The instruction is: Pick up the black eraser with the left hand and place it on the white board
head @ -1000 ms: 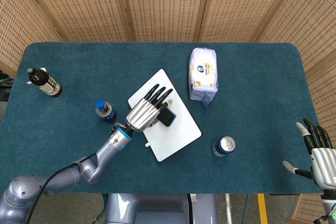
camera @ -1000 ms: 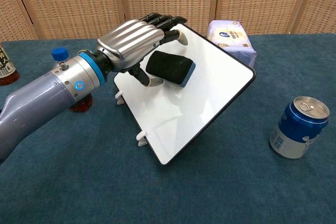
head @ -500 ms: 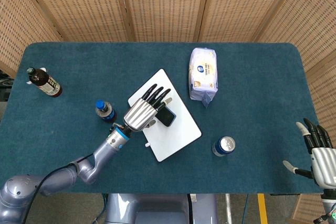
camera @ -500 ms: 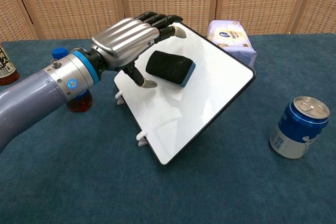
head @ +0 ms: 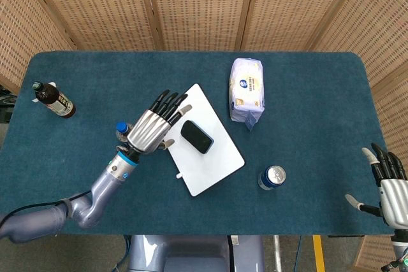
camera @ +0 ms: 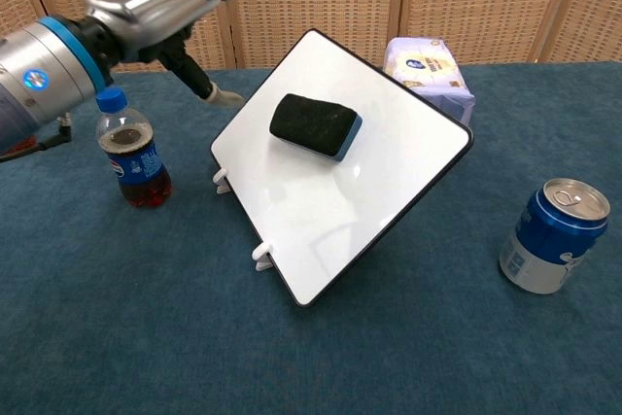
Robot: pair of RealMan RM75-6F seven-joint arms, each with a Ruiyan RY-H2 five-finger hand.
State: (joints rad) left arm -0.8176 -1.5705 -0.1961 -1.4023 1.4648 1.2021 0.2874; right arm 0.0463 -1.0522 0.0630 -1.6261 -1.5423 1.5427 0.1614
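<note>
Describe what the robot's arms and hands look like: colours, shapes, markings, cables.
The left hand has a ribbed silver metal back and black fingers with pale tips. Its wrist carries a bright blue ring and a small round blue marking on a smooth, rounded grey-silver arm. A thin dark cable shows beside the forearm in the chest view. The right hand matches it: silver back, black fingers, pale thumb.

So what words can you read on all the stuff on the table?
None can be read for sure.
Tissue pack: a round blue logo and small print, too blurred to read.
Blue can: markings on its side, too small to read.
Small blue-capped bottle: a blue label with a logo, not legible.
Dark bottle at the table's far left: a pale label, too small to read.
White board and black eraser: no writing visible.
</note>
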